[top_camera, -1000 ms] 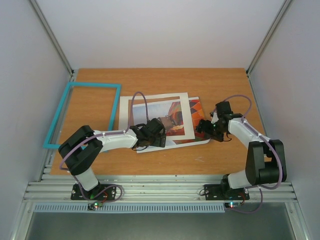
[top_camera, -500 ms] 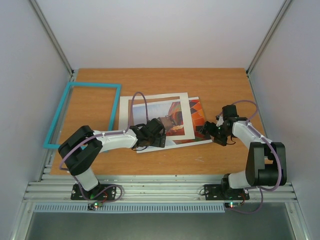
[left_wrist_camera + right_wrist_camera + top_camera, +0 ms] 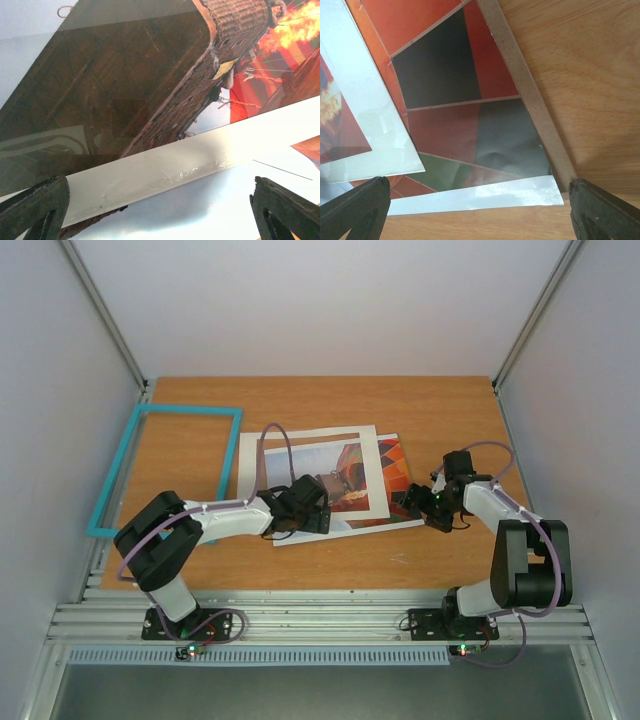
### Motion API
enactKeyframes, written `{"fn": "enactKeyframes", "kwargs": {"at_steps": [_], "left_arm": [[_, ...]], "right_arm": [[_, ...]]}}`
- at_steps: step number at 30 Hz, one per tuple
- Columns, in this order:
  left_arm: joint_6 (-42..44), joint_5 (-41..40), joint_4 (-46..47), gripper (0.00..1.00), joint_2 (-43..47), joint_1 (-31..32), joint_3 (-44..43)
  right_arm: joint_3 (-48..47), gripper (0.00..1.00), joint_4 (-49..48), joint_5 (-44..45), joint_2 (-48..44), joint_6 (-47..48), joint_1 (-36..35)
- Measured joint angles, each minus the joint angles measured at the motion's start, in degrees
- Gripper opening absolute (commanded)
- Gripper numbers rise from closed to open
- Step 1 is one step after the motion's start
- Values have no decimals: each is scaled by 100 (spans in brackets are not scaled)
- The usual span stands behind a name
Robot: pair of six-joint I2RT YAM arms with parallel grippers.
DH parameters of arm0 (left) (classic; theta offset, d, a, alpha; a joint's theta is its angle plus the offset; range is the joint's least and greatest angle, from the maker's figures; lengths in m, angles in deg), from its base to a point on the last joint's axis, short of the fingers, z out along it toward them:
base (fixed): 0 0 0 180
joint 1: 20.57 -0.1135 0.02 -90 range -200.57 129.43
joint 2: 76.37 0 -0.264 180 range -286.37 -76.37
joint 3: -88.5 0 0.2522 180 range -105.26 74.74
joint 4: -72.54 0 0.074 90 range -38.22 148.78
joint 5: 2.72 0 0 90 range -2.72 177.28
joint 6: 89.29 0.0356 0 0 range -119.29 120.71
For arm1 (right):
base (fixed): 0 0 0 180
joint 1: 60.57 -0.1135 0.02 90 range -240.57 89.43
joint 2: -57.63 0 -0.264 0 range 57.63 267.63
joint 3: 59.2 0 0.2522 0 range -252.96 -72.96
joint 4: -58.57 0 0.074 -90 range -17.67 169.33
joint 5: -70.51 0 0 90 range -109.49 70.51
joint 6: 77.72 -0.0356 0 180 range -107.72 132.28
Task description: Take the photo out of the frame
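Nothing readable here tbh, no lettering, labels, brand marks or numbers on the photo [image 3: 350, 460] or the frame [image 3: 190, 410]. There's a small yellowish patch [image 3: 225, 68] on the balloon's basket in the left wrist view, but it's too tiny to tell if anything's written on it.

Beside the left gripper [image 3: 310, 508], the photo [image 3: 395, 462]'s basket is mostly visible from above. Ahead of the right gripper [image 3: 414, 503], the photo disappears under a white mat [image 3: 310, 433].

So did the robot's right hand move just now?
Yes. The right gripper has slid a little to the right, out toward the right edge of the photo and farther from the blue frame.
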Motion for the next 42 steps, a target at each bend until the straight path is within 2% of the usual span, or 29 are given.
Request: {"fn": "enactKeyframes", "kwargs": {"at_steps": [12, 22, 42], "left_arm": [[-136, 472, 345, 99, 70, -289, 144], [-313, 949, 990, 99, 109, -562, 376], [-365, 1174, 1141, 99, 254, -621, 542]], "right_arm": [[66, 97, -166, -177, 103, -109, 76], [323, 95, -649, -1058, 74, -229, 498], [621, 91, -1375, -2046, 199, -439, 649]]}}
